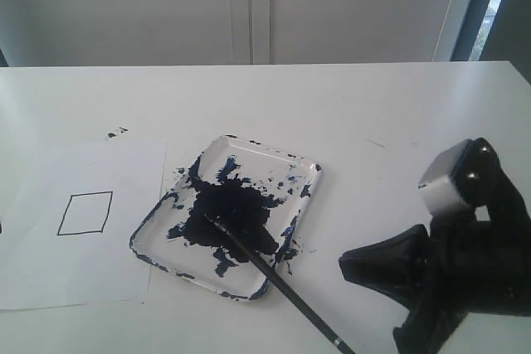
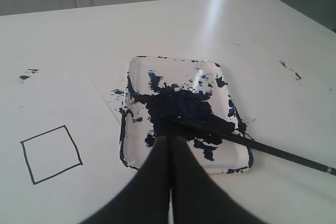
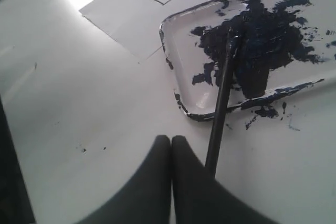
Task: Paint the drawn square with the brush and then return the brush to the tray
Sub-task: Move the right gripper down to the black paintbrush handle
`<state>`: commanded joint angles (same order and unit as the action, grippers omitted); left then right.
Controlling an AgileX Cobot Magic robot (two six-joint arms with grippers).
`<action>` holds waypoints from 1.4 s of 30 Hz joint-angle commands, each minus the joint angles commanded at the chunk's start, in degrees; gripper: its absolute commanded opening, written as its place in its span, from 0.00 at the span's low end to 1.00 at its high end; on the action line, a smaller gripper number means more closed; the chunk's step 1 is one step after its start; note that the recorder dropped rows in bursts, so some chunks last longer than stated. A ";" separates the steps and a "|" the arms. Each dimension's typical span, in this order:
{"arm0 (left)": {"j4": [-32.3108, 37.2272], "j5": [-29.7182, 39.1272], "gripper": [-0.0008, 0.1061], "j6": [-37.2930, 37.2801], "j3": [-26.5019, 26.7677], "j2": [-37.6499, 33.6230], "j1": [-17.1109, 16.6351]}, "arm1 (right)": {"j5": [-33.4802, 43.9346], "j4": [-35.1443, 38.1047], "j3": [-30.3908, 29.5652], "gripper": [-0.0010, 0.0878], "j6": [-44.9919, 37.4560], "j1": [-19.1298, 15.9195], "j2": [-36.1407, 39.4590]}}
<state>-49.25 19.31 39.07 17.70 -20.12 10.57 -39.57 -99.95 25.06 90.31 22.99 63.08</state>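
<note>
Paint [image 1: 236, 209], dark blue-black, is splashed all over the shallow clear-white plastic tray [image 1: 265, 159], which sits on the white worktop [image 1: 373, 105] just beside the white paper sheet [image 1: 50, 275]. The thin black drawn square [image 1: 85, 212] on that paper is blank inside. The long thin black brush [image 1: 282, 283] lies with its tip in the paint and its stick poking out over the tray's rim, while the left hand [image 2: 169, 139] and the right hand [image 3: 171, 139] each have their fingers pressed together, pinching nothing, the right one just beside the stick.

You have a glossy, shallow clear-white plastic tray [image 1: 282, 153], a matt white paper sheet [image 1: 91, 275], a smooth white tabletop [image 1: 373, 113] with slight sheen, and a thin black brush [image 1: 292, 297], smooth-finished.
</note>
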 joint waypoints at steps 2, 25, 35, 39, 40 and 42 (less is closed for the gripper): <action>0.00 0.00 0.01 0.00 0.00 0.00 0.00 | 3.87 0.00 2.04 0.01 2.31 0.52 0.23; 0.00 -0.45 0.01 0.00 0.00 0.00 0.00 | 5.64 0.00 6.91 0.01 11.85 0.61 0.35; 0.00 -0.45 0.01 0.00 0.00 0.00 0.00 | 6.67 3.85 6.91 0.01 11.57 0.61 0.35; 0.00 -0.45 0.01 0.00 0.00 0.00 0.00 | 8.67 18.12 6.91 0.01 -8.86 0.61 0.44; 0.00 -0.45 0.01 0.00 0.00 0.00 0.00 | 11.41 26.58 6.91 0.01 -18.27 0.61 0.44; 0.00 -0.47 0.01 0.00 0.00 0.00 0.00 | 15.96 38.01 6.91 0.01 -30.52 0.61 0.44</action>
<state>-49.25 18.84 39.07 17.70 -20.12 10.57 -23.61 -61.94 31.97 59.79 23.60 63.52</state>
